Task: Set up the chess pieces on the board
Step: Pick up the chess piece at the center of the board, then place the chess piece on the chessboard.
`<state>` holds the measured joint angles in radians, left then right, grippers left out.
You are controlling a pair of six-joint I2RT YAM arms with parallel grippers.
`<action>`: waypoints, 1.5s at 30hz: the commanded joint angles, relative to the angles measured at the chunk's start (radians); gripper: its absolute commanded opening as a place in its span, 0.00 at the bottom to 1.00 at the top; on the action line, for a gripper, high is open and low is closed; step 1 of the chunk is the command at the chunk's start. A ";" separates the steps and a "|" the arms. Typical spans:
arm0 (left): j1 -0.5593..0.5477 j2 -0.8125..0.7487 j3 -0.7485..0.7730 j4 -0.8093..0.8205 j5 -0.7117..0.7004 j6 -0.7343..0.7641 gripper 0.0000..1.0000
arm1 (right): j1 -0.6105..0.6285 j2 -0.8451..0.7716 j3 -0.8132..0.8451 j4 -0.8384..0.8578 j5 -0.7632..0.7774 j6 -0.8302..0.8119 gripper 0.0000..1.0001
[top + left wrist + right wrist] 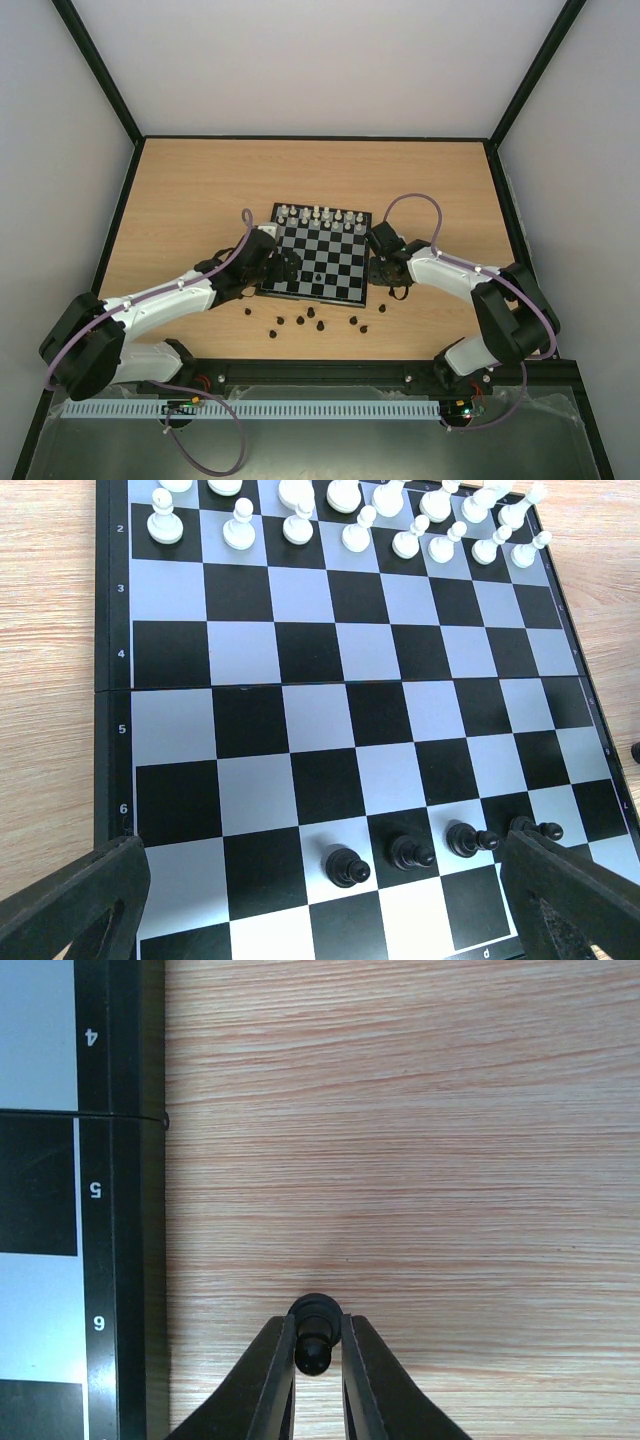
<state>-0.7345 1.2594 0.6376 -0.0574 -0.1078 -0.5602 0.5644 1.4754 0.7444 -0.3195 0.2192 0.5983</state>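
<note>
The board [330,262] lies mid-table, with white pieces [318,215] along its far rows. In the left wrist view several black pawns [345,866] stand in one row on the board [250,720]. My left gripper [285,268] hangs over the board's near-left part, open and empty [325,910], with its fingers [80,900] wide apart. My right gripper [381,272] is shut [318,1338] on a black pawn [316,1312], low over the wood just right of the board's edge [120,1200]. Several loose black pieces [312,320] lie on the table in front of the board.
The wooden table [180,200] has dark raised rails at its sides and back. One more black piece [387,306] lies near my right gripper. The arm bases sit on a black bar [320,375] at the near edge.
</note>
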 commanded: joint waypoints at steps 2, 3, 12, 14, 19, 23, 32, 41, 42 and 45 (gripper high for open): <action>0.007 0.011 -0.012 0.015 0.005 0.007 0.99 | -0.003 0.006 0.018 -0.031 0.011 -0.003 0.11; 0.007 0.011 -0.011 0.014 0.005 0.008 0.99 | -0.003 0.006 0.018 -0.030 0.011 -0.003 0.09; 0.009 0.014 -0.013 0.014 0.005 0.009 0.99 | -0.002 -0.001 0.028 -0.040 0.025 -0.011 0.02; 0.009 0.014 -0.014 0.015 0.003 0.009 0.99 | -0.001 -0.022 0.033 -0.053 0.020 -0.013 0.01; 0.012 0.015 -0.014 0.017 0.003 0.008 0.99 | 0.015 -0.088 0.064 -0.104 0.033 -0.031 0.01; 0.018 0.013 -0.016 0.016 0.001 0.004 0.99 | 0.061 -0.120 0.091 -0.133 0.020 -0.036 0.01; 0.029 0.004 -0.023 0.014 -0.006 0.000 0.99 | 0.191 -0.037 0.183 -0.164 0.002 -0.030 0.02; 0.043 -0.011 -0.035 0.019 0.002 -0.004 0.99 | 0.261 0.072 0.246 -0.153 -0.028 -0.042 0.02; 0.043 -0.011 -0.035 0.019 0.002 -0.004 0.99 | 0.265 0.082 0.252 -0.155 -0.029 -0.042 0.02; 0.043 -0.009 -0.035 0.019 0.003 -0.004 0.99 | 0.276 0.108 0.264 -0.153 -0.032 -0.045 0.02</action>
<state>-0.6994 1.2602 0.6155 -0.0429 -0.1078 -0.5610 0.8242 1.5509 0.9726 -0.4225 0.1982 0.5644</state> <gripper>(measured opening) 0.989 0.048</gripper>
